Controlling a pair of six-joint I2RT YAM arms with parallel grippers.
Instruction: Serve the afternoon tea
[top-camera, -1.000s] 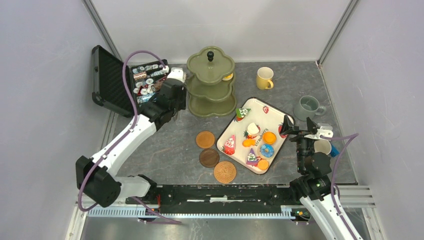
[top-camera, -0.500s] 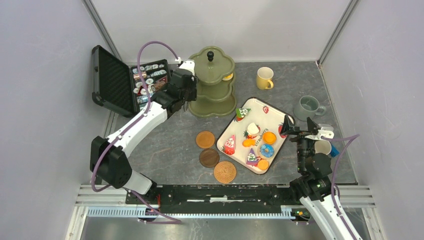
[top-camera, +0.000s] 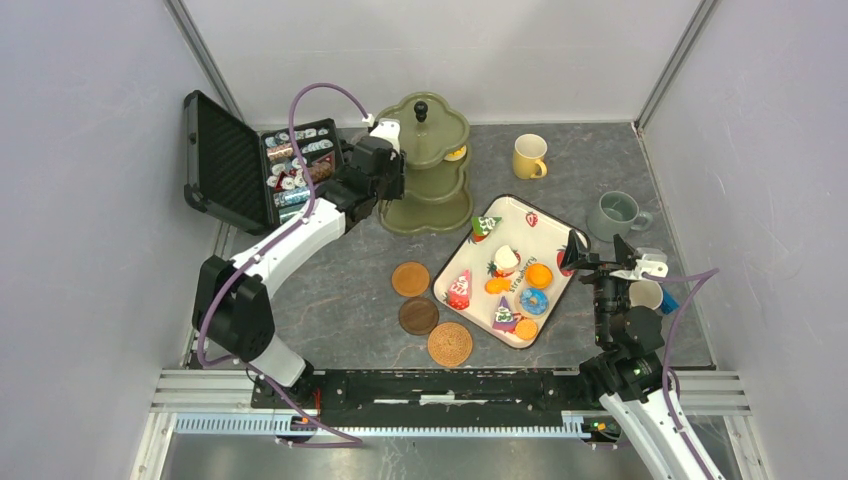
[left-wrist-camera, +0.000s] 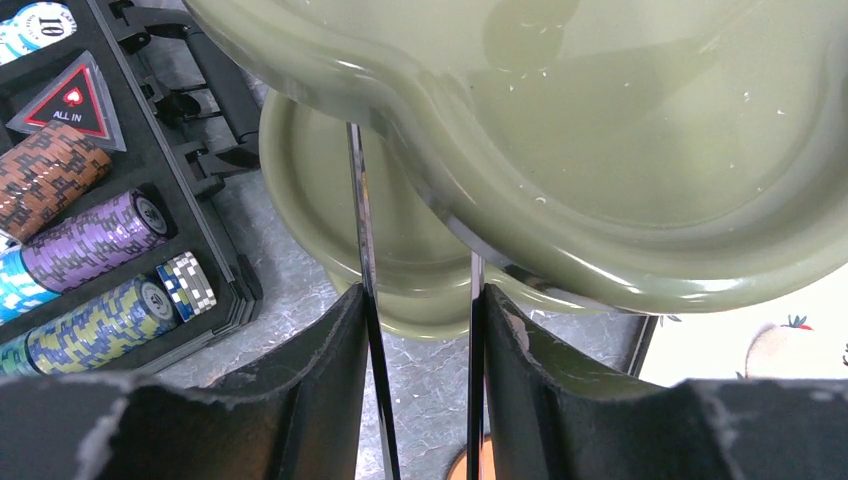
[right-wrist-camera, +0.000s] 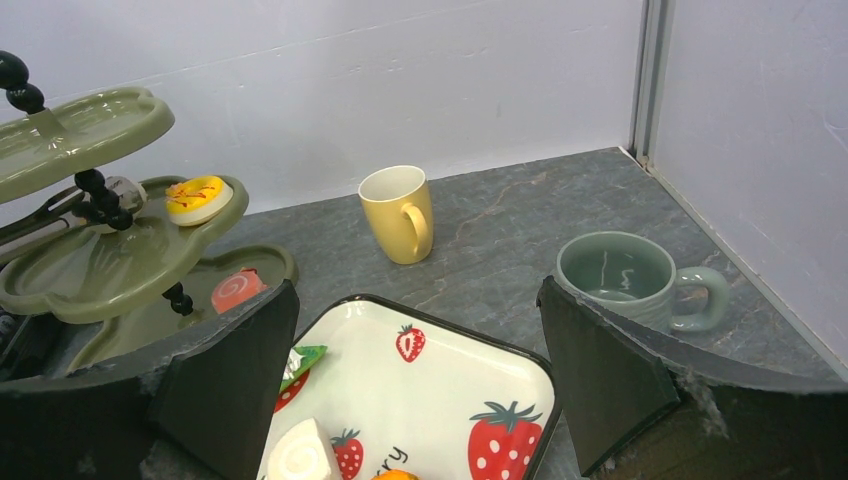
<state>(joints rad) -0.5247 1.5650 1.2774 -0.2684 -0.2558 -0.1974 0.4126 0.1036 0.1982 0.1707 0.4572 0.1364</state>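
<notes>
From above, the left gripper (top-camera: 390, 180) is reaching to the left edge of the olive-green three-tier stand (top-camera: 450, 125) at the back of the surface (top-camera: 340, 290), beside the open black case of poker chips (top-camera: 225, 170). The right gripper (top-camera: 598, 252) is hovering over the near right edge of the tray (top-camera: 520, 232), its jaws standing wide with nothing between them. The toy cakes and donuts (top-camera: 505, 262) are lying on the tray. Three brown coasters (top-camera: 418, 316) are sitting just left of the tray, the yellow mug (top-camera: 528, 156) is standing behind it, and the grey-green mug (top-camera: 615, 213) is standing to its right. From the left wrist, the jaws are standing narrow, with the stand's lower tier showing through the gap and nothing visibly gripped, and a tier's rim is filling the view just beyond the fingers (left-wrist-camera: 310, 390). In the case a triangular marker (left-wrist-camera: 68, 98) is reading "ALL IN" and a chip (left-wrist-camera: 35, 22) is showing "10". From the right wrist, a yellow-iced donut (right-wrist-camera: 195, 198) is sitting on the stand's middle tier and a red-topped piece (right-wrist-camera: 238, 290) on the lowest. The tray is showing red strawberries and the letters "ry".
</notes>
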